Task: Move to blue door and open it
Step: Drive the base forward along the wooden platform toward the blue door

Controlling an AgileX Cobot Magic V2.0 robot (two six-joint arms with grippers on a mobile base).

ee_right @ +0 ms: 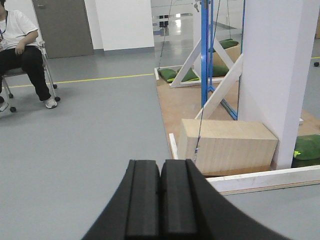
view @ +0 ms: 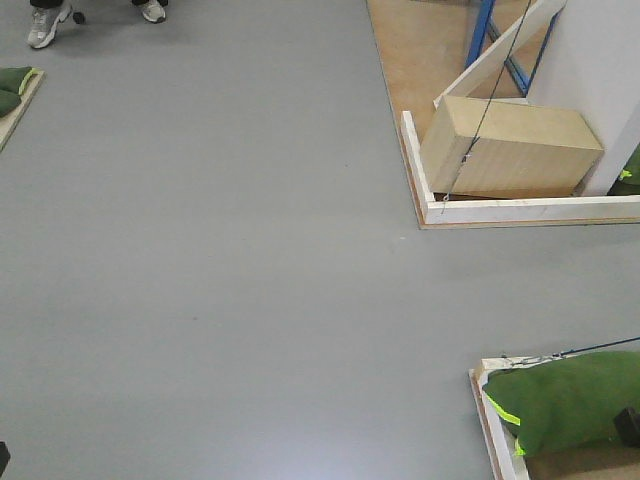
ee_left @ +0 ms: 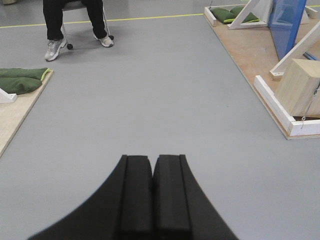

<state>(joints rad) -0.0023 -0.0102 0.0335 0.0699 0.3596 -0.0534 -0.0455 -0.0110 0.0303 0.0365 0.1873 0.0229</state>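
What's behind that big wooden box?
A white slanted brace rises behind the wooden box, with the blue door farther back. The platform right behind the box is partly visible.

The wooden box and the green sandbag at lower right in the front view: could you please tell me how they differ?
The wooden box is pale, rigid and straight-edged; the green sandbag is dark, soft and slumped, with yellow-green trim. The box shows almost whole, while the sandbag is cut off by the frame's right edge. Both lie on wooden platforms edged with white boards.
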